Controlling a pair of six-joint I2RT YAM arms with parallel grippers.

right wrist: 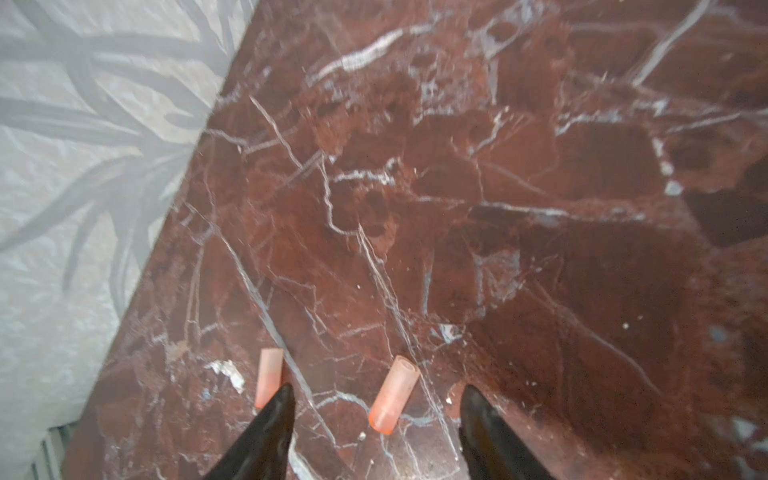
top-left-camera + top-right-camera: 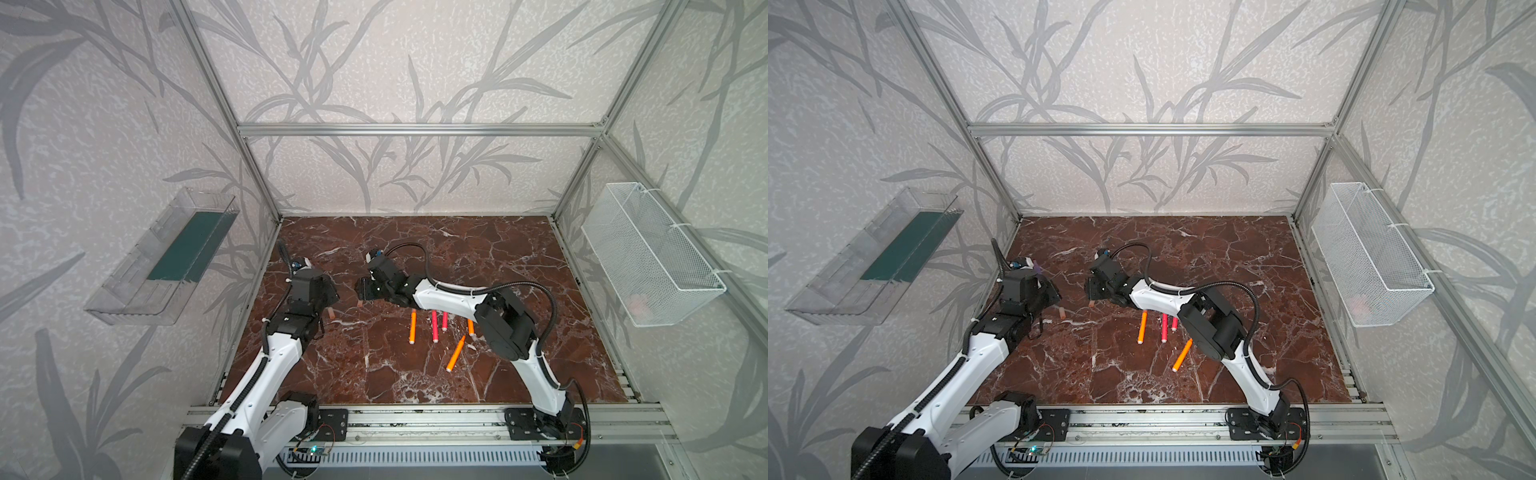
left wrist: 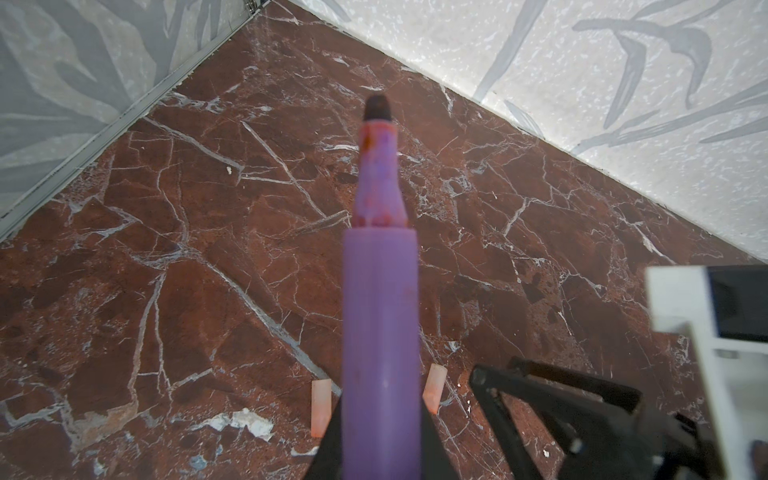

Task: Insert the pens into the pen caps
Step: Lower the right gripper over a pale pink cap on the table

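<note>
No text, label, brand, number or sign can be read on anything in view.

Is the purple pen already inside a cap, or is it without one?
Without one: the purple pen in the left claw shows a bare dark tip.

Robot test cell in a lab, not a home. I work inside a box of aluminium frame [image 2: 419, 129] with leaf-print wall panels [image 2: 374, 62] on three sides. The tabletop [image 2: 498, 257] is a red marble-look sheet reaching the frame at the back and sides. My left arm [image 2: 274, 361] and right arm [image 2: 440, 297] are bolted to a metal rail [image 2: 415, 419] at the front, with a slotted cable duct [image 2: 415, 459] and a bare circuit board [image 2: 309, 450] just below. A clear plastic tray [image 2: 137, 286] and a white wire basket [image 2: 648, 257] hang on the side walls.
</note>
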